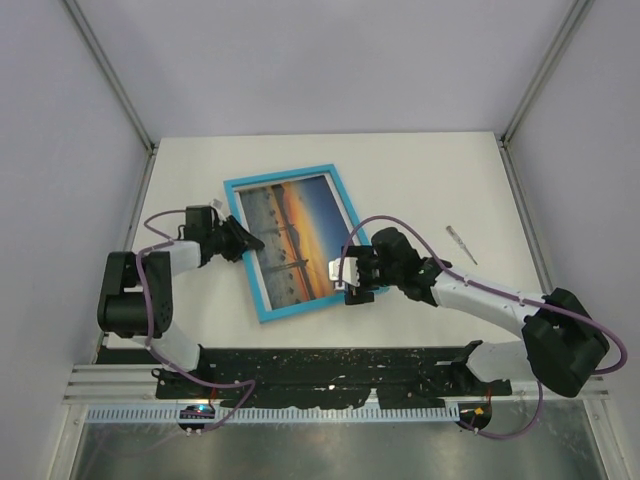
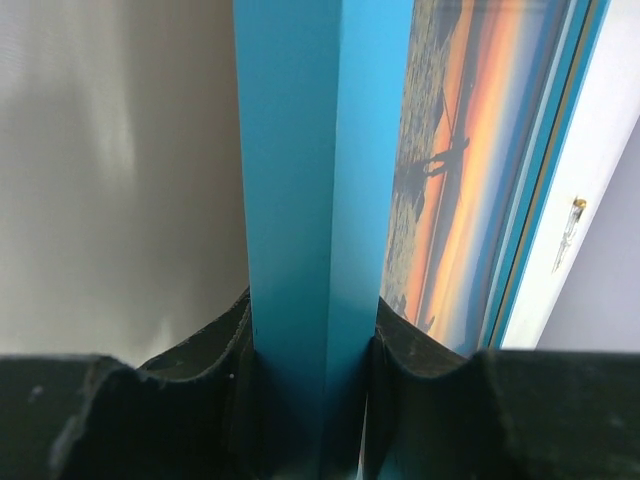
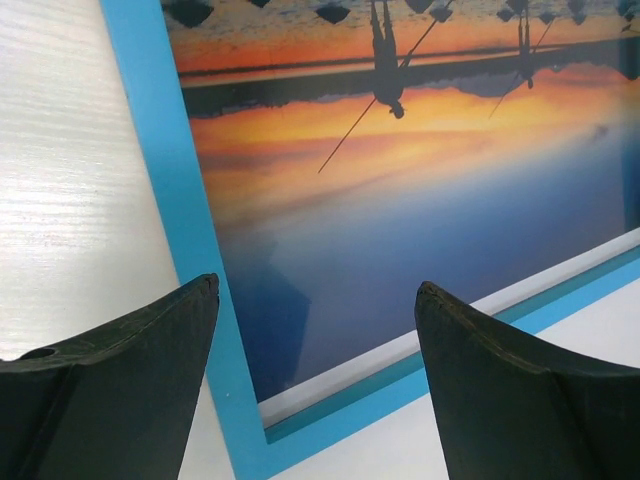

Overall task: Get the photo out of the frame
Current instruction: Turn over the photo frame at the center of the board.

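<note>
Top view: the frame [image 1: 281, 177] lies on the white table [image 1: 420, 170] with the photo [image 1: 291, 235] seated inside it. A slim tool [image 1: 461, 244], possibly a screwdriver, lies well apart to the right.

Left wrist view: the left gripper [image 2: 312, 350] pinches the frame's left rail.

Right wrist view: the right gripper [image 3: 315, 300] hangs with its fingers spread over a corner of the frame.

White table [image 1: 420, 170], light-blue frame [image 1: 280, 175] on it, slim pen-like tool [image 1: 461, 244] well apart, right.
</note>
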`<action>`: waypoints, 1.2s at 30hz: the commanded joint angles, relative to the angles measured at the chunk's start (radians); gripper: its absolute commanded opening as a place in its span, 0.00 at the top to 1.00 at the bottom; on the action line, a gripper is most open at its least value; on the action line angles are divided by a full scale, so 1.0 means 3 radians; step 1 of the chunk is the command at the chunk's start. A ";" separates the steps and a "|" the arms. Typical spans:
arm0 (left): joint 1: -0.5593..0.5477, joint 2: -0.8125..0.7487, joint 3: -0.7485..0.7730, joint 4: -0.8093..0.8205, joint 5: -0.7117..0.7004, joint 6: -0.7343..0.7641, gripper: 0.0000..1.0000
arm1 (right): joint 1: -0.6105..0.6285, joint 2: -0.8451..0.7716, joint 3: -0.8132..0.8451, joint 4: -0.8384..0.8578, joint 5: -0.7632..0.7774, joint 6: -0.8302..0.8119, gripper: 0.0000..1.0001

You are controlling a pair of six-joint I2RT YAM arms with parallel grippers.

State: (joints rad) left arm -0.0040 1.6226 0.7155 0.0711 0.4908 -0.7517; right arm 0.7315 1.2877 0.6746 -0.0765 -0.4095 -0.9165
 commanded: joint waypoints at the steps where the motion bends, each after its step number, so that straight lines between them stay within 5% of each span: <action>1: -0.0211 0.0139 0.0049 -0.0145 -0.0194 0.0036 1.00 | -0.0009 -0.0135 0.0022 0.0076 0.0143 -0.0136 0.16; 16: -0.0656 0.0441 0.0202 -0.0120 -0.0224 -0.0082 1.00 | -0.0945 -0.0764 -0.0167 -0.0190 -0.0133 0.0140 0.13; 27: -0.0800 0.0410 0.0238 -0.0196 -0.0317 -0.0046 0.98 | -0.1410 -0.0248 0.0139 -0.0419 -0.0066 0.0958 0.13; 32: -0.0728 0.0410 0.0284 -0.0217 -0.0220 -0.0092 1.00 | -0.1431 -0.0543 0.0109 -0.0655 -0.0649 0.0591 0.11; 36: -0.0631 0.0461 0.0346 -0.0222 -0.0031 -0.0153 1.00 | -0.1094 -0.0978 -0.0091 -0.0747 -0.0568 -0.0094 0.08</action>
State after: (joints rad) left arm -0.2192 1.7367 0.7990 0.0982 0.4816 -0.8120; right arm 0.3176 1.1301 0.6804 -0.2672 -0.5259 -0.7647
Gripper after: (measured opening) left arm 0.355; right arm 0.896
